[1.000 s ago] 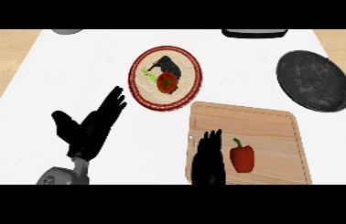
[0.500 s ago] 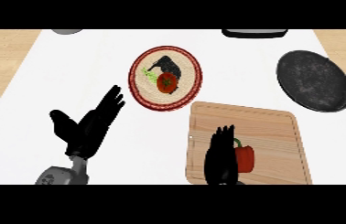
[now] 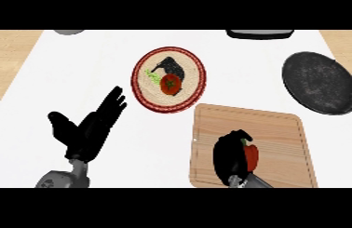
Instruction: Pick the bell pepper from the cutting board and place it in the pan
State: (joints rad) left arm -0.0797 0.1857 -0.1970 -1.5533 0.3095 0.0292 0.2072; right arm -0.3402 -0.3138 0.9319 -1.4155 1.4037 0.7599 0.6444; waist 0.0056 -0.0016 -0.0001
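Right hand (image 3: 230,158) now over the red bell pepper (image 3: 252,156) on the wooden cutting board (image 3: 275,129), fingers curled round it where a second ago merely alongside. Grasp closing; lift not yet begun. Black pan (image 3: 317,82) well apart, far right. Left hand (image 3: 89,128) resting, fingers straight.
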